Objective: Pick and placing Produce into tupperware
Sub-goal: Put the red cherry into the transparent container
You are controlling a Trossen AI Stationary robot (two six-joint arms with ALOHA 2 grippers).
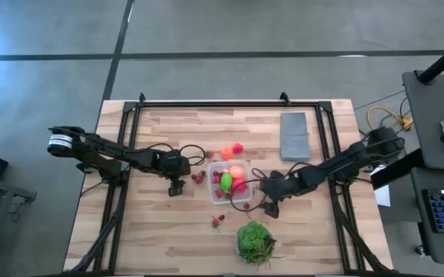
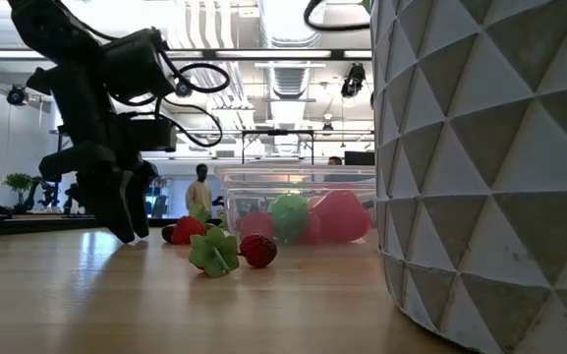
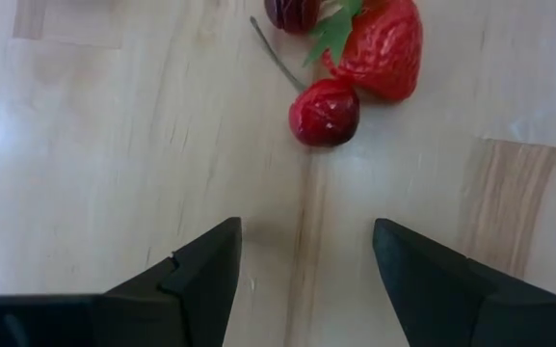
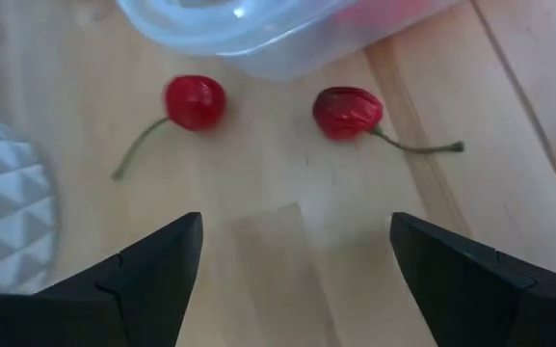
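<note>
Left claw (image 1: 175, 188) hovers spread and empty over the worktop (image 1: 160, 238), left of the tupperware (image 1: 230, 183), cherries (image 3: 325, 112) and strawberry (image 3: 379, 48) just ahead. Right claw (image 1: 271, 209), spread and empty, sits at the tupperware's right near corner, two cherries (image 4: 195, 101) before it.

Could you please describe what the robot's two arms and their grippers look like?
Both arms are dark, jointed and slim, with looping black cables. The left arm has a white band at its outer end. The left gripper and right gripper each have two dark, wedge-shaped fingers.
</note>
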